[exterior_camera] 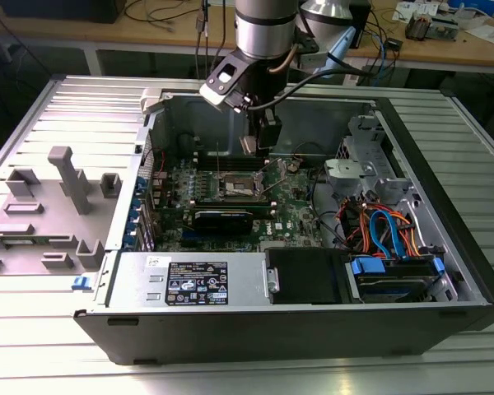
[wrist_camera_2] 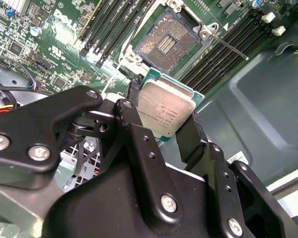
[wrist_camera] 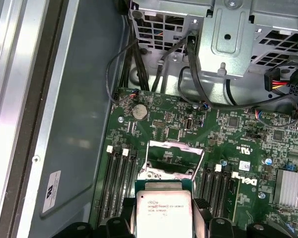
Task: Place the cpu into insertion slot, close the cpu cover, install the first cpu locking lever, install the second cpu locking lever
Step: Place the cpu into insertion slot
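- A ribbed silver metal table (exterior_camera: 58, 362) takes up the foreground; its grooves run across from the exterior view's left to its right; soft light glares off the near edge
- A long wooden workbench (exterior_camera: 148, 37) stands behind the table, along the back; a white leg (exterior_camera: 90, 59) holds it up; beneath it the space is dark
- Loose cables (exterior_camera: 169, 10) and papers (exterior_camera: 487, 31) lie on the workbench

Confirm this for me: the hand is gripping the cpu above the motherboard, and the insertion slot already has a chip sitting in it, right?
Not quite. The hand does grip the cpu above the motherboard, but the insertion slot holds no chip: the second wrist view shows its bare contact field, open and uncovered.
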Robot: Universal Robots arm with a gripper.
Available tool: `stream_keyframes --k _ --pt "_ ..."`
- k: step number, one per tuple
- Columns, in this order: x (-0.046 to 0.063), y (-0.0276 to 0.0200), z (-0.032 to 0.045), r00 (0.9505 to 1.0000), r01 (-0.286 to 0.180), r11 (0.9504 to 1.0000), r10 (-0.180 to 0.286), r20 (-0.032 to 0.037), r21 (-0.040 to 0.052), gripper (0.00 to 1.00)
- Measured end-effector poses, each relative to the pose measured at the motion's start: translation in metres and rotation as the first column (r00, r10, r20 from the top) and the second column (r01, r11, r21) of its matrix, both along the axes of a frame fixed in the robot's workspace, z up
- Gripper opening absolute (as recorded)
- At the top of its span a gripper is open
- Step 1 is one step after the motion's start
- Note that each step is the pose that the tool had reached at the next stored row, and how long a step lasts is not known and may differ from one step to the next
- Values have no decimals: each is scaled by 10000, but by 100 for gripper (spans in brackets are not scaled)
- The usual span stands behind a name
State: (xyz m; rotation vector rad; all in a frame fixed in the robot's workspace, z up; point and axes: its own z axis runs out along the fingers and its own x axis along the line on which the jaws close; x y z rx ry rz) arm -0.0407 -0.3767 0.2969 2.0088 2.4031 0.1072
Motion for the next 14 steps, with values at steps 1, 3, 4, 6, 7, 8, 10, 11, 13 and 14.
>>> stream_keyframes --k 1,3,4,6,7,8,10,11,13,14 --pt "0 0 0 10000 0 10000 0 0 -1 54" --pt "0 0 -3 10000 5 10000 -5 1 1 54" --pt "0 0 -8 10000 35 10000 -35 2 3 54" --pt "0 0 -10 10000 84 10000 -84 0 -1 54" --pt "0 0 -10 10000 85 10000 -85 0 -1 54" --pt "0 0 -10 10000 85 10000 -85 0 -1 54" --pt "0 0 -13 10000 85 10000 -85 1 -1 54" --pt "0 0 -15 10000 85 10000 -85 1 0 54" --pt "0 0 -15 10000 85 10000 -85 0 0 54" --pt "0 0 -16 10000 85 10000 -85 0 0 54"
